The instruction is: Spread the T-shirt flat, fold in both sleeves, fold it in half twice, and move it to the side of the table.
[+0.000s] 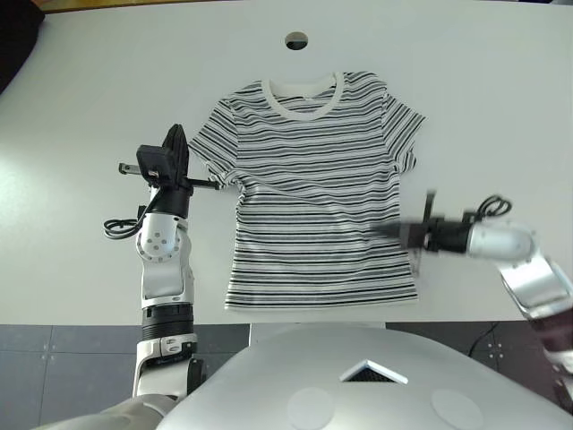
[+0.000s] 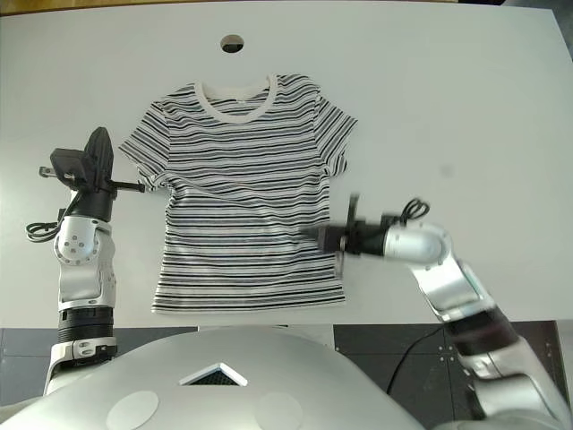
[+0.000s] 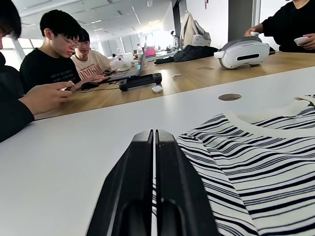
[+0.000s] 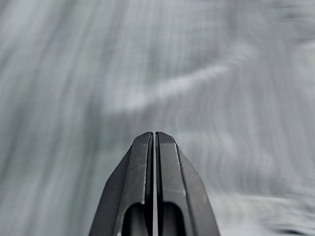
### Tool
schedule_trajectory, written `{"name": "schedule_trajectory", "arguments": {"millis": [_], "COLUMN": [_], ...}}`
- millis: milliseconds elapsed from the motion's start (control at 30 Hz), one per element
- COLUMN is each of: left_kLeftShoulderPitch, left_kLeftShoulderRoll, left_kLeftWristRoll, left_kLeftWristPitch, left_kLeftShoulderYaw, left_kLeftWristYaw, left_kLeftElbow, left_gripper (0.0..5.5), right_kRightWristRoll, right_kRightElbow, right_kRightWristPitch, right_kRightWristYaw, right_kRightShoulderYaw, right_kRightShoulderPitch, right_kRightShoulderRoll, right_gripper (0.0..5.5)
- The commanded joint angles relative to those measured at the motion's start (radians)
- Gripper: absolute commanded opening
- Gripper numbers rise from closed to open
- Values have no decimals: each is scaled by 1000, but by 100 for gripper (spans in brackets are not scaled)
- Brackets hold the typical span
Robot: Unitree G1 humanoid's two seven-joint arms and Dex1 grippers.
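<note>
Work surface: white table (image 1: 81, 81), matte, evenly lit, with a round cable hole (image 1: 295, 40) near its far edge. Below the near edge: dark grey tiled floor (image 1: 63, 345). Behind the white table stands a long wooden table (image 3: 206, 73) carrying a white headset (image 3: 243, 51) and a black bar-shaped device (image 3: 140, 81). Bright windows (image 3: 110, 46) line the far end of the room. Ceiling (image 3: 88, 12) is pale with glare patches.

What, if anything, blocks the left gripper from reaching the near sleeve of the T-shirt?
Probably nothing: it looks reachable. The left gripper, shut, sits over bare table right beside the sleeve of the T-shirt, with nothing between them.
</note>
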Motion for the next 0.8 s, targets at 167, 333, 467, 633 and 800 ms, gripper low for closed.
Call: {"name": "schedule_trajectory", "arguments": {"millis": [167,333,467,633,800], "left_kLeftShoulderPitch": [-11,-20,-19,-32,-77], "left_kLeftShoulderRoll": [0,10,7,66,129], "left_kLeftWristRoll": [4,-5,-55,-32,-50], "left_kLeftWristPitch": [6,23,75,169,297], "left_kLeftShoulderYaw": [-3,5,18,30,54], "left_kLeftWristYaw": [-2,-8,-24,-29,-57], "left_kLeftElbow": [28,7,-48,-64,-38], "left_gripper": [11,11,11,11,11], "right_kRightWristRoll": [80,19,-59,-174,-225], "right_kRightElbow": [453,640,774,875,954], "right_kRightWristPitch": [260,233,173,119,98], "right_kRightWristYaw": [-134,-138,-164,-150,-152], "right_kRightShoulderYaw": [-116,-98,-82,-22,-6], "right_kRightShoulderPitch": [-357,-451,-476,-460,-477], "right_kRightShoulderRoll": [172,218,207,176,151], "right_gripper": [10,10,10,10,10]}}
